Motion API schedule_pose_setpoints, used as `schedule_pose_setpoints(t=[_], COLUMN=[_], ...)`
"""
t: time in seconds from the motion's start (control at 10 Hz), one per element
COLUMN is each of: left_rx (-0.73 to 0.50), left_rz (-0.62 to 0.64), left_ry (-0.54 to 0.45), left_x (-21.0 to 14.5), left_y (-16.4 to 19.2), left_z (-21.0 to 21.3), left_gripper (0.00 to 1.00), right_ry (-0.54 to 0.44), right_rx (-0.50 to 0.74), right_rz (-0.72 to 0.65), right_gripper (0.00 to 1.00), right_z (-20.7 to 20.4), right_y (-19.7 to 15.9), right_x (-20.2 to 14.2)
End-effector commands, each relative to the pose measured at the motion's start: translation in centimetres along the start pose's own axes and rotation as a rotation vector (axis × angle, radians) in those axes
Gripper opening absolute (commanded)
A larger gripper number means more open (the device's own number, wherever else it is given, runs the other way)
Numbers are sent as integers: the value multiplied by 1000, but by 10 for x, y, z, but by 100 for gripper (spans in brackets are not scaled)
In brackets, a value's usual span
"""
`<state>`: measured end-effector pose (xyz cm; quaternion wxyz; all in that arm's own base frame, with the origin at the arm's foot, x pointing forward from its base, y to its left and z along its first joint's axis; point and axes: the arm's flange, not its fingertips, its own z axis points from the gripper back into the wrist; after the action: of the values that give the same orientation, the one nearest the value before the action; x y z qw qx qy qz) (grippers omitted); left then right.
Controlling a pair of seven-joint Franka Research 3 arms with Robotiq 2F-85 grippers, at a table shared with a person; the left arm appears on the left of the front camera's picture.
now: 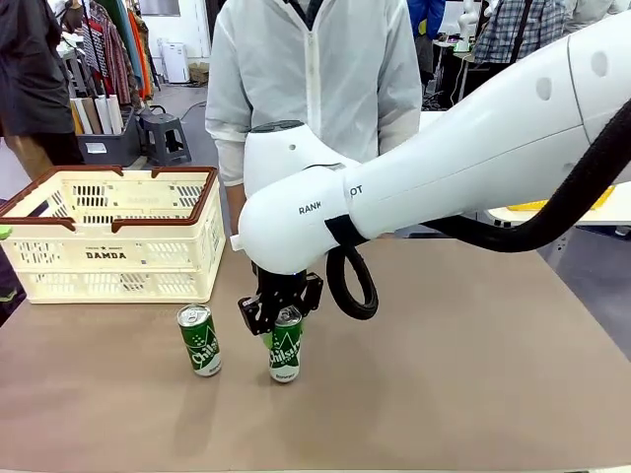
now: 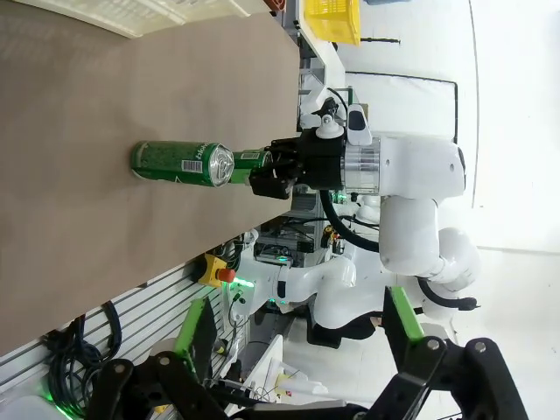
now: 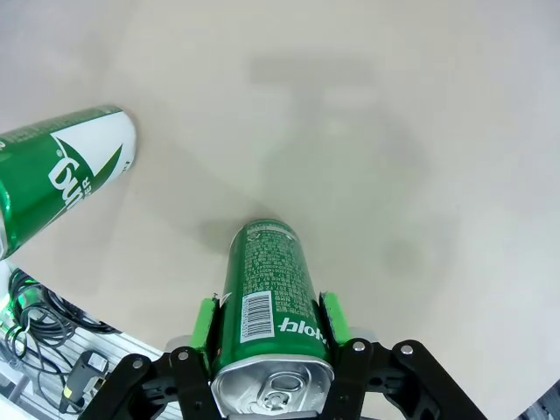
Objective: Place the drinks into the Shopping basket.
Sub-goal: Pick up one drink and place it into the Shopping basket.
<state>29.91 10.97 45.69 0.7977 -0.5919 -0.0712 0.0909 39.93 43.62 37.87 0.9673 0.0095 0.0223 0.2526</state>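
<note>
You face a brown table (image 1: 473, 374) with a person in a white coat (image 1: 315, 69) at its far side. 1 dark stool (image 1: 166, 133) stands behind them, a yellow basket (image 2: 332, 19) sits off to the side, and black cables (image 3: 35, 324) lie below the near edge.

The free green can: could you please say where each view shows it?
Front view: free can, lower left of centre.
Left wrist view: free can, left of centre, top pointing right.
Right wrist view: free can, left edge.
Shared landmark: the held can in the right gripper.
</note>
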Motion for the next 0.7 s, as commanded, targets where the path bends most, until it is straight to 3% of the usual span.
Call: schedule_pose_setpoints(t=[0.0, 0.4, 0.6], left_rx=[-9, -9, -9], left_rz=[-6, -6, -6], left_ry=[0, 0, 0], left_x=[-1, -1, -1], left_y=[-1, -1, -1], left_z=[0, 0, 0], left_gripper=[100, 100, 100], right_ry=[-1, -61, -71], right_rx=[-15, 26, 143], right_rz=[-15, -11, -73], right_gripper=[100, 100, 100], right_z=[9, 51, 105], right_y=[0, -9, -56], right_x=[3, -12, -41])
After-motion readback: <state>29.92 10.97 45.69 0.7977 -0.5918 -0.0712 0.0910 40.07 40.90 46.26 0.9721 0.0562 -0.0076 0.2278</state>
